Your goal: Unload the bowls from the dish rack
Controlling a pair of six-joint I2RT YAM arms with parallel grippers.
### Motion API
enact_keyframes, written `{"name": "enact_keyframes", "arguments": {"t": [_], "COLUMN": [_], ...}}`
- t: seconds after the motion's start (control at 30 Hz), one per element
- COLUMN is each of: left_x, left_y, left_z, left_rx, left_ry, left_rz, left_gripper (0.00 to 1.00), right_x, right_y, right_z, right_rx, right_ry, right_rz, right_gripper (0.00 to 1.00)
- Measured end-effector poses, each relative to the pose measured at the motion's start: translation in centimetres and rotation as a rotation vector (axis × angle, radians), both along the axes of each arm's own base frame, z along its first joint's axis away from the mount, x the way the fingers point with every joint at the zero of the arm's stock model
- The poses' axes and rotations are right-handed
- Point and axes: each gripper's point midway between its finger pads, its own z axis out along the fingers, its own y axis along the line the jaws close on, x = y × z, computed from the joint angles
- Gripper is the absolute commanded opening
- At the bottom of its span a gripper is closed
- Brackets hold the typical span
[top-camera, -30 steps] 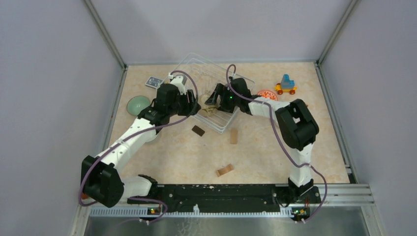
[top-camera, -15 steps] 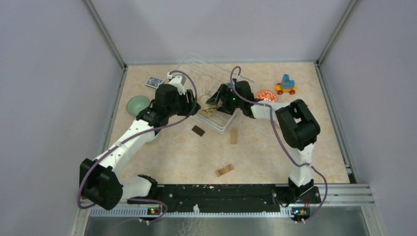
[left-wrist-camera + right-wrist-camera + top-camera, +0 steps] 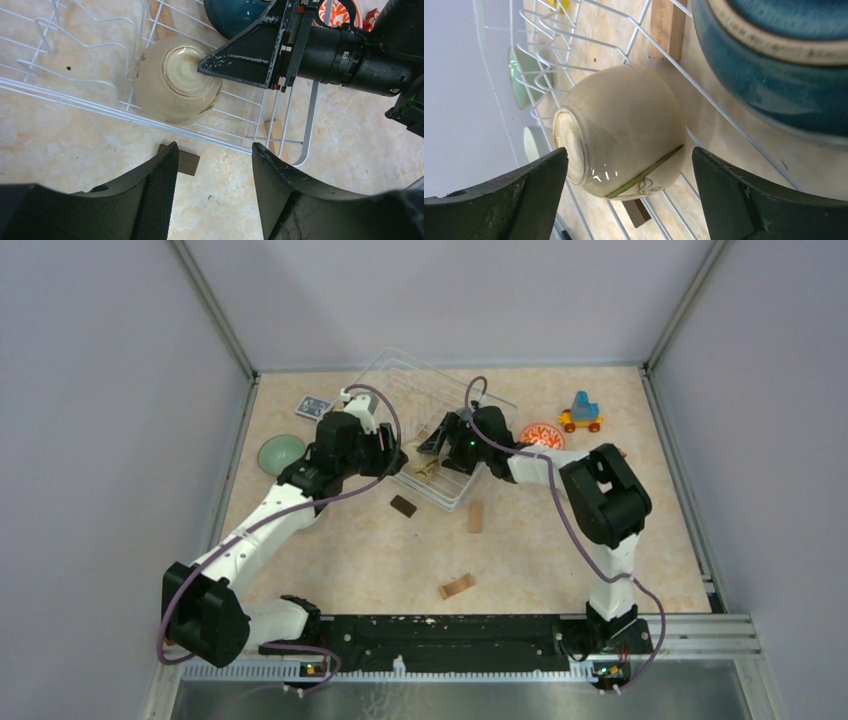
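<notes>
The beige bowl [image 3: 619, 132] lies on its side in the dish rack [image 3: 75, 101], beside the teal bowl [image 3: 774, 65]. The right tool [image 3: 631, 162] straddles it, released; the left tool [image 3: 215, 152] hangs released just outside. Closing on that round glaze could squirt it against the teal bowl.

Beige bowl [image 3: 624, 130] — glossy glazed ceramic; dish rack [image 3: 90, 95] — smooth white wire.

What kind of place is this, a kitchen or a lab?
Most likely a robot test booth, not a kitchen: a left arm and right arm bolted at the table's near edge, plain grey walls boxing it in, and a dish rack set out near a toy train.
</notes>
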Motion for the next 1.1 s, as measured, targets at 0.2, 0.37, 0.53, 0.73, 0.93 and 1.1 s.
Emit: {"name": "enact_keyframes", "arguments": {"t": [0.2, 0.37, 0.53, 0.73, 0.93, 1.1], "left_x": [-0.1, -0.2, -0.4, -0.4, -0.5, -0.5], "left_y": [0.0, 0.1, 0.2, 0.3, 0.6, 0.7], "left_z": [-0.3, -0.7, -1.2, -1.0, -0.6, -0.7], "left_rx": [0.002, 0.006, 0.011, 0.012, 0.016, 0.022], "left_ry": [0.006, 0.014, 0.024, 0.016, -0.001, -0.002], "left_rz": [0.0, 0.0, 0.0, 0.006, 0.015, 0.014], "left_gripper": [0.61, 0.62, 0.62, 0.62, 0.62, 0.62], "right_x": [-1.2, -1.3, -1.3, -1.1, -0.8, -0.4], "right_y": [0.0, 0.1, 0.4, 1.1, 1.4, 1.2], "right_z": [-0.9, -0.8, -0.9, -0.9, -0.5, 0.1], "right_rx": [-0.064, -0.06, -0.034, 0.011, 0.037, 0.068], "right_ry": [0.025, 0.022, 0.031, 0.028, 0.019, 0.0], "right_rz": [0.012, 0.017, 0.024, 0.037, 0.033, 0.034], "right_gripper": [0.94, 0.94, 0.94, 0.89, 0.76, 0.62]}}
